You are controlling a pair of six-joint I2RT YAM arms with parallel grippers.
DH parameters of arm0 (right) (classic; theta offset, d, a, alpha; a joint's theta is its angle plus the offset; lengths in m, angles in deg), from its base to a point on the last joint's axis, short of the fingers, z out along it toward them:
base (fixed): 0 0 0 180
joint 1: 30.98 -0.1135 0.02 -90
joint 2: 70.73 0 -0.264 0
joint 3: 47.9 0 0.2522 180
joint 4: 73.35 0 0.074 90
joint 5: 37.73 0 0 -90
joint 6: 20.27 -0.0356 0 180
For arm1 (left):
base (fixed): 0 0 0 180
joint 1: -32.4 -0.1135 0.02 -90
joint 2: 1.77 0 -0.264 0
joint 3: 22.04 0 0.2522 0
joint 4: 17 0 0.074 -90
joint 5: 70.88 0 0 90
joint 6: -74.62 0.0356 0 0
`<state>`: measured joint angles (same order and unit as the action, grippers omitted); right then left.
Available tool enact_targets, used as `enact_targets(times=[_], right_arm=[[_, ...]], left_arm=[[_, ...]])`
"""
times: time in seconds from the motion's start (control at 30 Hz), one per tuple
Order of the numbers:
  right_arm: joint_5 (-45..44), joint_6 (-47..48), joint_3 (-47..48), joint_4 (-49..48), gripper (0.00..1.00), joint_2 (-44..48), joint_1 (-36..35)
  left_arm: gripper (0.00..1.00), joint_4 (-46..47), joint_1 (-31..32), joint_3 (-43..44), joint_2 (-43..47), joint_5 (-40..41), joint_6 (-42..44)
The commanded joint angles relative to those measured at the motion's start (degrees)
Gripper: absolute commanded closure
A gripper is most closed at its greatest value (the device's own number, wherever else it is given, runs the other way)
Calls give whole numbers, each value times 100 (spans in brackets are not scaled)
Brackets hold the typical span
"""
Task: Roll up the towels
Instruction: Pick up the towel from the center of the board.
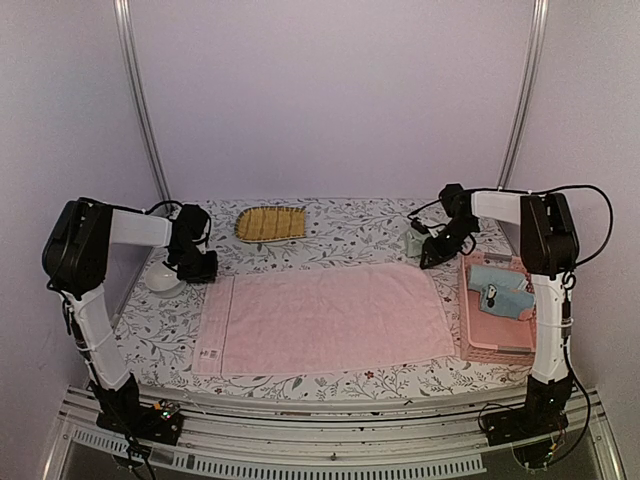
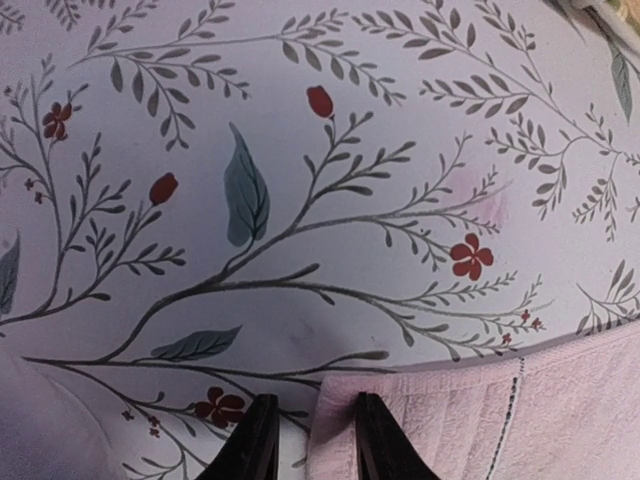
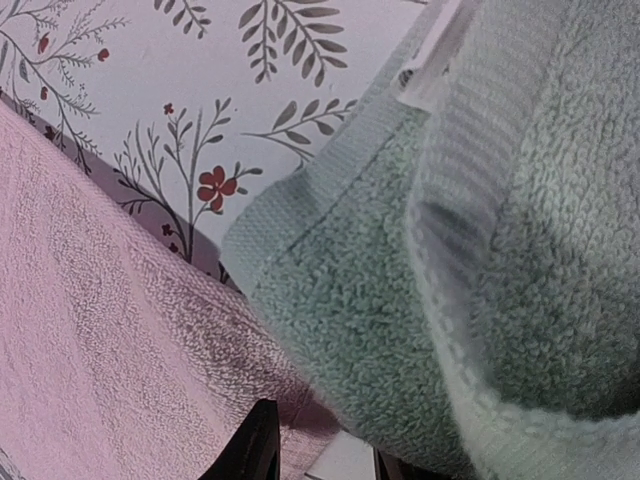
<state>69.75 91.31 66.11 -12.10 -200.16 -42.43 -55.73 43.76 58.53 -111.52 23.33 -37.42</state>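
Note:
The pink towel (image 1: 325, 320) lies spread flat across the middle of the table. My left gripper (image 1: 200, 268) is down at its far left corner. In the left wrist view the left gripper (image 2: 315, 440) is open, one finger (image 2: 375, 445) on the pink towel (image 2: 500, 420), the other on the cloth beside its edge. My right gripper (image 1: 435, 255) is at the far right corner, open (image 3: 320, 462) over the pink towel's (image 3: 90, 330) corner. The sage green towel (image 1: 415, 240) sits crumpled right next to it and, as the green towel (image 3: 450, 250), hides the right finger. The light blue towel (image 1: 500, 293) lies in a basket.
A pink basket (image 1: 495, 345) stands at the right edge, by the right arm. A yellow-brown woven mat (image 1: 270, 222) lies at the back. A white round object (image 1: 163, 283) sits under the left arm. The table wears a floral cloth (image 1: 340, 228).

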Motion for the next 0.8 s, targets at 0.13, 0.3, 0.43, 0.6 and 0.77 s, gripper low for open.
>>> enact_targets(times=[0.13, 0.3, 0.43, 0.6, 0.77], right_arm=[[-102, -248, 460, 59, 63, -329, 21], [-232, -303, 489, 77, 64, -459, 22], [-309, -295, 411, -2, 69, -461, 20], [-225, -254, 425, -38, 86, -628, 19], [-261, -238, 382, -103, 97, -175, 19]], left_arm=[[76, 58, -7, 12, -219, 50, 69], [82, 109, 4, 0, -238, 57, 69], [88, 143, 11, -13, -239, -17, 100], [100, 227, 9, -79, -213, -49, 132], [100, 326, 15, -137, 122, -15, 130]])
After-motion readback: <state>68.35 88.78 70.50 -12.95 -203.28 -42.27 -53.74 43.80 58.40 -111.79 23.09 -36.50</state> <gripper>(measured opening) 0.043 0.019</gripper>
